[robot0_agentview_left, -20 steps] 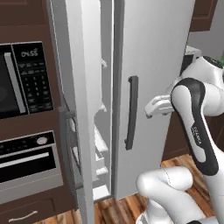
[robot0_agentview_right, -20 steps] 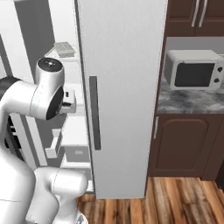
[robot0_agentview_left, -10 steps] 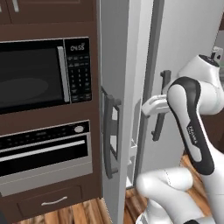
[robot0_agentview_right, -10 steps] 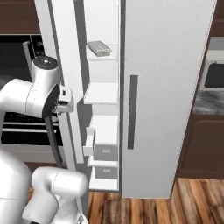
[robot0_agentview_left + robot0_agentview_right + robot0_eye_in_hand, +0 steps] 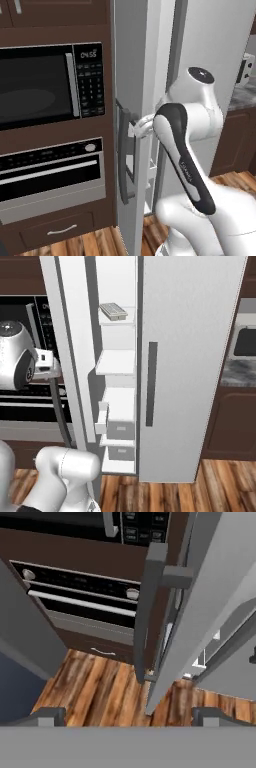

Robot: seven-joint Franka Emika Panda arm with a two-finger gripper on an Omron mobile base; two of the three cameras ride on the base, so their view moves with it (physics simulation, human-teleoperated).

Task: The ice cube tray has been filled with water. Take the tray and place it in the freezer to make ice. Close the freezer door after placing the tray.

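on freezer [image 5: 117, 421] shelf: ice cube tray [image 5: 114, 310]

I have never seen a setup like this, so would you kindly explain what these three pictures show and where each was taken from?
They are rendered pictures of a simulated kitchen. The white machine is a robot arm on a base that can drive. Two cameras ride on the base, looking forward from behind the arm's left and right. The third sits on the hand and looks along the pincer, whose two dark tips stand wide apart, holding nothing. The tall grey fridge has its narrow freezer door open; the ice cube tray already lies on an upper shelf inside. The hand is at the door's dark handle, beside the microwave and oven.
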